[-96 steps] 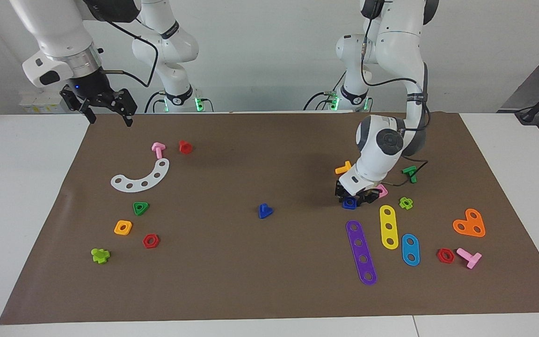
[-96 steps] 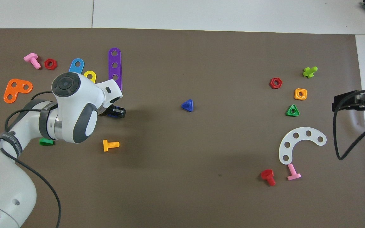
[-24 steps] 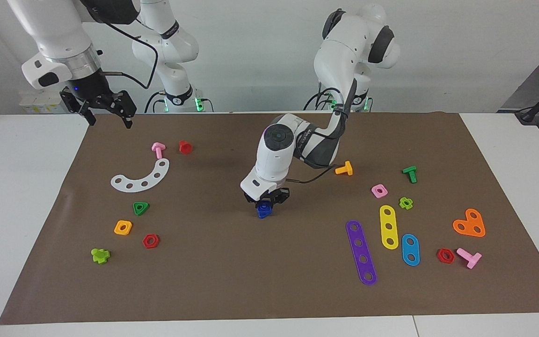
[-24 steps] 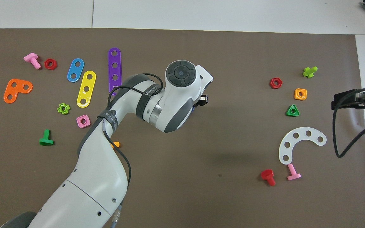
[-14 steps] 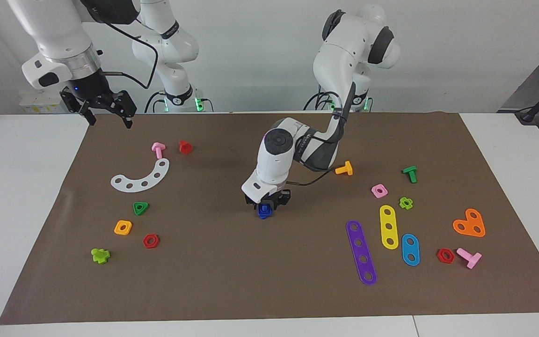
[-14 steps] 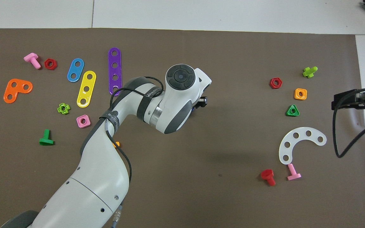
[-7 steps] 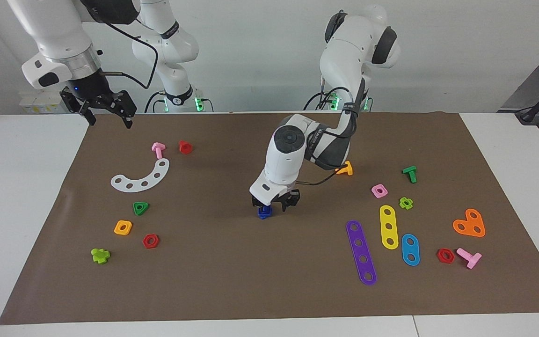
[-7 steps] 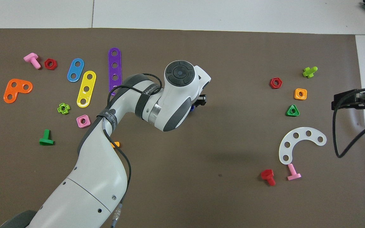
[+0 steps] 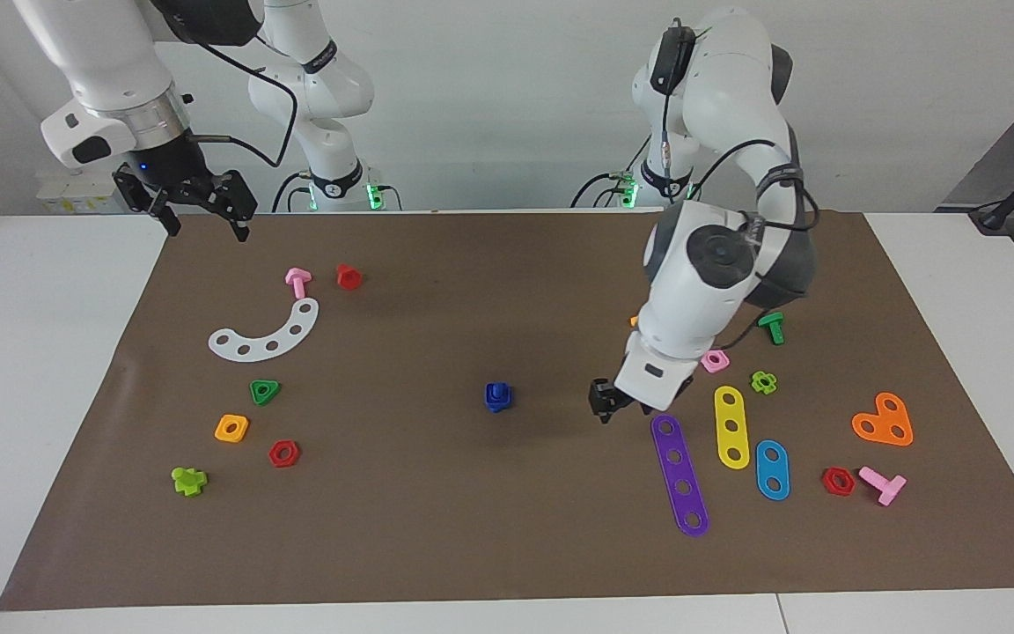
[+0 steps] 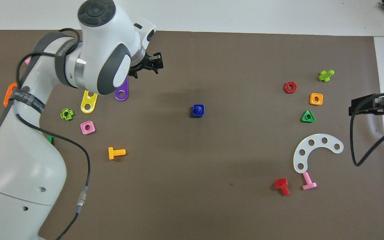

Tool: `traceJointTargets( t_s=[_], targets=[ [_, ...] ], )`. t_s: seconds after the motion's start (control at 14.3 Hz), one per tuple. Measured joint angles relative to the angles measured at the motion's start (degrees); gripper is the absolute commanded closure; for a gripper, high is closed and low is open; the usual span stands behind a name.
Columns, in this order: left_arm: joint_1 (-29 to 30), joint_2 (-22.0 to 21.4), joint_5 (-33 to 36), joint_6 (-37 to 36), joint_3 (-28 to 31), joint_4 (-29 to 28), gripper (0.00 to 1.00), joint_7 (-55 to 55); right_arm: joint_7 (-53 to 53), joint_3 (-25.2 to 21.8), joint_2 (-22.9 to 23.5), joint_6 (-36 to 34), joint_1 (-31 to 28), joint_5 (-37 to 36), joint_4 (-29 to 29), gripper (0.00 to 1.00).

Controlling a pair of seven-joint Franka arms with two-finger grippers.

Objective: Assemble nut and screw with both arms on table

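Nut [image 9: 497,395] released; left tool [image 9: 613,407] withdrawn.

nut [image 9: 497,395] on screw [image 10: 197,109], mid-mat [image 9: 437,528], left claw [image 9: 606,407] up and away

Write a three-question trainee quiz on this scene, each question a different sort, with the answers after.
1. True or false: the dark-blue nut sits on the dark-blue screw in the middle of the mat.
2. Which pincer is raised over the edge of the mat at the right arm's end? A. left pincer B. right pincer
3. Fill in: the left pincer hangs beside the ______ strip.

Key:
1. True; the screw's shaft shows through the nut's hole in the overhead view.
2. B; the right pincer waits there, open.
3. Purple.
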Motion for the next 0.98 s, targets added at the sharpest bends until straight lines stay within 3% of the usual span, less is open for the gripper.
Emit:
traceJointTargets(
  t_s=[0.56,0.98],
  targets=[
    [14.05,-9.38,0.30,-8.37,0.18,-3.91,0.31,19.68,0.08,-0.03,0.00,0.00,-0.01,0.16,0.01,0.00],
    [15.22,-18.71,4.76,-9.59,-0.63,-15.30,0.30,22.20,1.82,-0.19,0.00,0.00,-0.02,2.17,0.01,0.00]
  ],
)
